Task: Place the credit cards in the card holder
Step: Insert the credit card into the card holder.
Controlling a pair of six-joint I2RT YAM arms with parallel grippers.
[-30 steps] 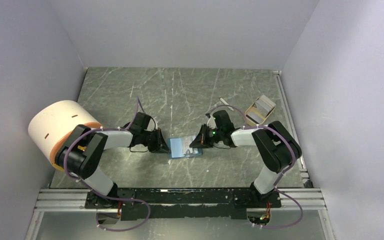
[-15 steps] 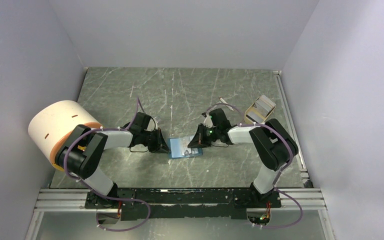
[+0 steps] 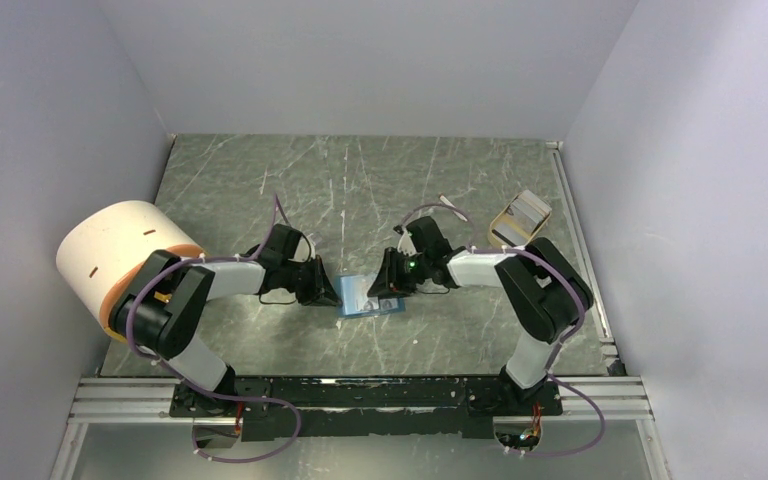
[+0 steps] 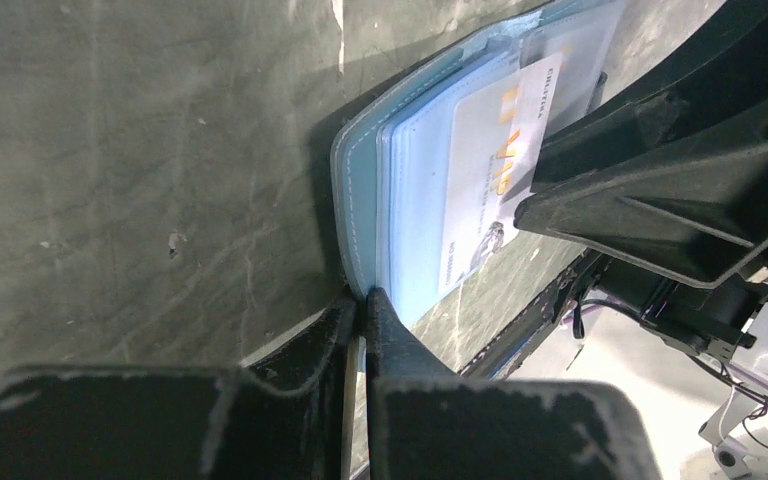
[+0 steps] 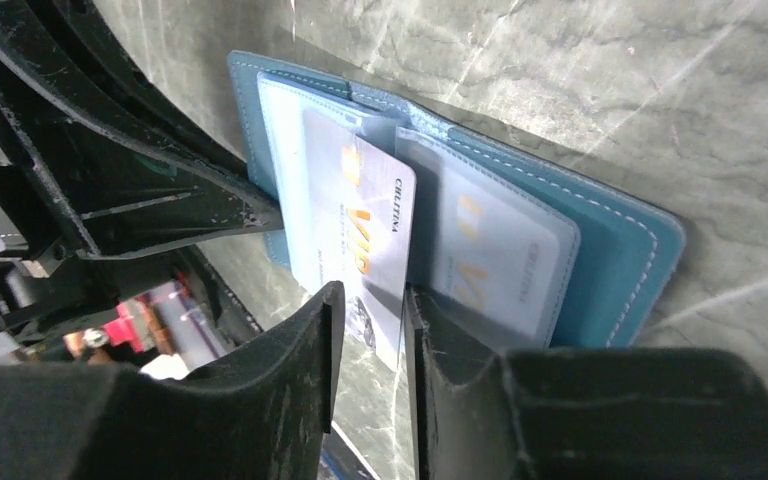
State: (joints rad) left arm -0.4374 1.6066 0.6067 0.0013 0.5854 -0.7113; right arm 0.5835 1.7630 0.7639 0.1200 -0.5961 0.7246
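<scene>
The teal-blue card holder (image 3: 360, 299) lies open on the table between both grippers. My left gripper (image 4: 363, 296) is shut on the holder's left edge (image 4: 360, 200). A white card with orange print (image 5: 358, 225) sits partly in the left slot, its free end sticking out between the fingertips of my right gripper (image 5: 370, 305), whose jaws stand a narrow gap apart and do not pinch it. A second pale card (image 5: 490, 255) sits inside the right slot. In the top view my right gripper (image 3: 385, 287) covers the holder's right half, and my left gripper (image 3: 333, 293) is at its left edge.
A large white cylinder on an orange base (image 3: 120, 255) stands at the left beside the left arm. A small tan tray (image 3: 520, 215) holding cards sits at the right rear, with a thin white stick (image 3: 448, 204) near it. Walls close in three sides.
My right gripper has moved left, further over the card holder, and the card sits deeper in the slot. The left gripper and the holder have stayed in place.
</scene>
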